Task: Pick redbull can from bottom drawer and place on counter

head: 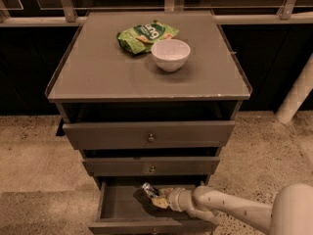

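Reaching in from the right, the robot's white arm has its gripper inside the pulled-out lowest grey wooden drawer. The gripper is right against the small slim silver-and-blue metal can, which hangs tilted in its grip above the drawer floor with its upper end toward the back left. The gripper has closed on the can.

The step in hand looks like lifting the can out. To do it well, the grip should cross the can's narrow body rather than its ends, and stay firm through the lift, since smooth metal likely slips. The can should come out forward first, clear of the grey middle drawer just above, and only then rise.

The flat grey tabletop has bare space at its front and left, well apart from the round white bowl and the crumpled green snack bag at the back. Setting the can there avoids knocking either.
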`<control>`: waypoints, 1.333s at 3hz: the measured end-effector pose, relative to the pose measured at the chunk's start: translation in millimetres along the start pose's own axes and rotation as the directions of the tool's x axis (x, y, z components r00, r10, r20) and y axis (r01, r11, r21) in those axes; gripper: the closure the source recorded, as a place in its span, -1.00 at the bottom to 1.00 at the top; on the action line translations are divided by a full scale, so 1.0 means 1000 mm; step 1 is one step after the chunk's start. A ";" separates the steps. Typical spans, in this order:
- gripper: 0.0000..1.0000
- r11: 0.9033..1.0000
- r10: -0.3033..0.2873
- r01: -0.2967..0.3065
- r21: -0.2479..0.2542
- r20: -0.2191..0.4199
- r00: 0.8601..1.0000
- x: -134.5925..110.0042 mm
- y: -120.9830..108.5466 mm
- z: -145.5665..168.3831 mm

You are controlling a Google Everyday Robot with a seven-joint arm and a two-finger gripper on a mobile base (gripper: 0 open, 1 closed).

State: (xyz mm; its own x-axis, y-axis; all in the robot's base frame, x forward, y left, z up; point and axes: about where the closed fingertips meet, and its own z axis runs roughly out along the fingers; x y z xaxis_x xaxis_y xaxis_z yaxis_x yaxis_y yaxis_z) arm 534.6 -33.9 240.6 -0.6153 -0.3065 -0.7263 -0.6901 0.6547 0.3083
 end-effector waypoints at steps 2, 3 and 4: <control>1.00 0.990 -0.114 0.118 -0.071 0.065 0.991 -0.024 0.026 -0.079; 1.00 0.982 -0.174 0.181 -0.059 0.111 0.979 -0.041 0.039 -0.116; 1.00 0.981 -0.176 0.184 -0.056 0.117 0.977 -0.043 0.039 -0.120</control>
State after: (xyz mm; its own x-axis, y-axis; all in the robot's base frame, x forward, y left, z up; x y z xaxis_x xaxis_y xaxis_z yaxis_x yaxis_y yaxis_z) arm 488.0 -78.2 357.6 -0.4351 -0.3341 -0.8361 -0.8116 0.5477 0.2035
